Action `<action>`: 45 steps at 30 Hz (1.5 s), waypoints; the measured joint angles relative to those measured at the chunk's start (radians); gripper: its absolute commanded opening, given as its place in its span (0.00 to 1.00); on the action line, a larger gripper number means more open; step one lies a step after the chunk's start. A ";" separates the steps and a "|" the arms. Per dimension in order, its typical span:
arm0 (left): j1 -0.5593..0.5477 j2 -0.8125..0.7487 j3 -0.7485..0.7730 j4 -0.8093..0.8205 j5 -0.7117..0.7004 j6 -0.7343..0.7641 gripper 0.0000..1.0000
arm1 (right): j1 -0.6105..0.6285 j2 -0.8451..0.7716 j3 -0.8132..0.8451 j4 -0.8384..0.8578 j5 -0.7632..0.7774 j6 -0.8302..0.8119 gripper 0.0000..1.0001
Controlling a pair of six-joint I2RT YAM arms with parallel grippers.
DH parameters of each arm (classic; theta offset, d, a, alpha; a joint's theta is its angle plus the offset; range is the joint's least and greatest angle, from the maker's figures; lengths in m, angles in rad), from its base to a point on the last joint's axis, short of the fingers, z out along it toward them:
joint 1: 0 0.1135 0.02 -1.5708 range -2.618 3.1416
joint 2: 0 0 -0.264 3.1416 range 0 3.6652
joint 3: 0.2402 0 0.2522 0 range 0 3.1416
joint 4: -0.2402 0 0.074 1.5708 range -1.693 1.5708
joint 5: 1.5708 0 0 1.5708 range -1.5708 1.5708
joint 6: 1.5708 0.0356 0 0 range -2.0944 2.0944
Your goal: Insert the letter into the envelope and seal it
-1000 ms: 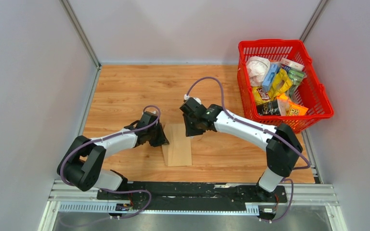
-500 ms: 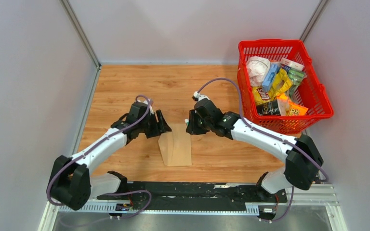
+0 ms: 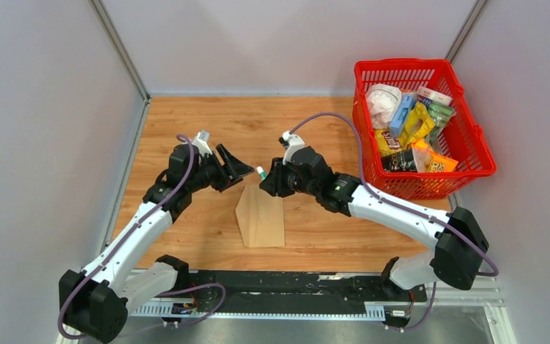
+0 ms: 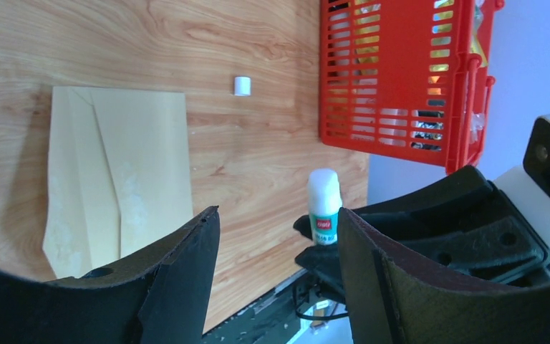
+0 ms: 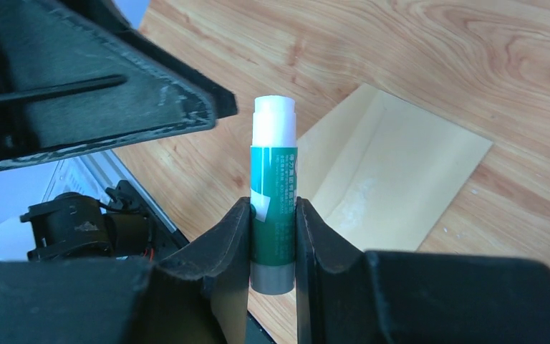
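The tan envelope (image 3: 263,223) lies flat on the wooden table, and in the left wrist view its face (image 4: 143,165) shows fold lines and pale smears. The letter is out of view. My right gripper (image 3: 266,180) hovers over the envelope's far end, shut on a green glue stick (image 5: 273,188) whose white tip is uncapped. In its own view the right gripper (image 5: 273,209) clamps the stick's lower half. My left gripper (image 3: 236,170) hangs open and empty above the table, left of the stick. The left gripper (image 4: 278,216) faces the glue stick (image 4: 324,209).
A red basket (image 3: 473,136) full of snack packets and other items stands at the back right. A small white cap (image 4: 241,85) lies on the wood between the envelope and the basket (image 4: 344,107). Grey walls close in the table on three sides.
My left gripper opened, let go at the envelope's left edge and rose toward the back left. The right arm rose and turned with the glue stick. The envelope's left edge now looks slanted.
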 measured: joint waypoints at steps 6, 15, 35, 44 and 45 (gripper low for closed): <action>0.000 0.013 0.000 0.039 0.013 -0.034 0.68 | 0.041 0.000 0.000 0.051 0.011 -0.012 0.00; 0.000 0.038 -0.002 0.090 0.046 -0.054 0.68 | 0.066 0.056 0.032 0.063 0.050 -0.030 0.00; 0.000 0.050 -0.002 0.074 0.076 -0.028 0.31 | 0.084 0.107 0.079 0.079 0.086 -0.123 0.00; 0.002 0.051 -0.002 0.058 0.080 -0.019 0.00 | 0.086 0.132 0.087 0.077 0.068 -0.135 0.43; 0.001 0.050 -0.002 0.052 0.077 -0.018 0.00 | 0.086 0.131 0.087 0.078 0.067 -0.137 0.43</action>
